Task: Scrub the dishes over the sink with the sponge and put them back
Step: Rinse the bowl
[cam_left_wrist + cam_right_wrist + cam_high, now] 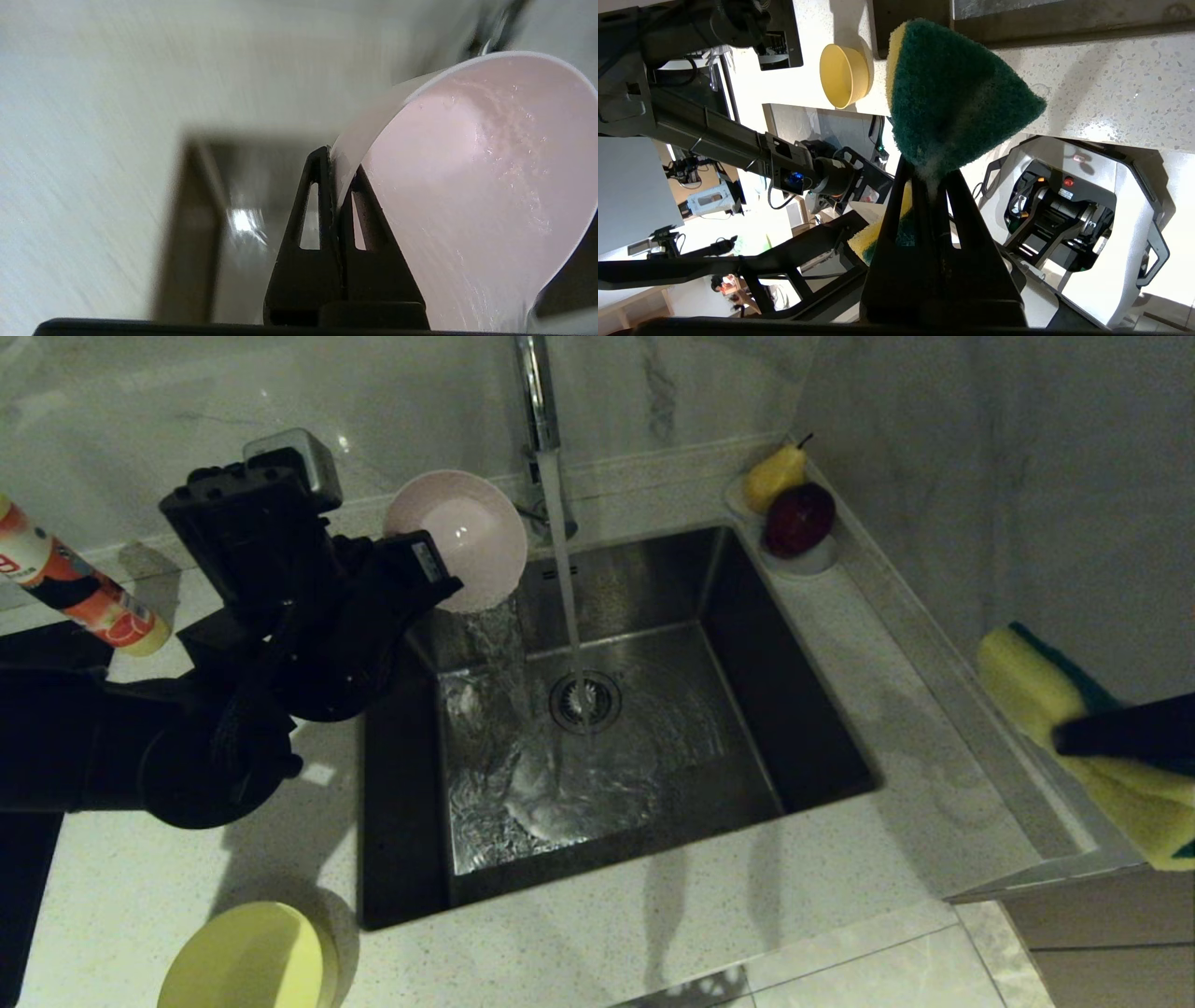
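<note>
Pinching only the thin rim of the pink bowl (pixel 476 186), the left gripper (pixel 337 182) holds it tipped over the back left corner of the sink (pixel 803 709), water spilling from it into the basin. That grip looks risky: the bowl is smooth, wet plastic, held by a narrow edge, so I judge a quick turn or a push from scrubbing could slide it free and drop it. The right gripper (pixel 931 175) is clamped on the sponge (pixel 957 93), off to the right beyond the table (pixel 840 887); its soft foam folds into a cone, coarse green face outward, and could squirm loose under pressure. The tap (pixel 537 392) runs a steady stream onto the drain (pixel 585 702), so splashing onto the speckled stone is likely. A yellow bowl (pixel 247 957) sits upright near the front edge.
</note>
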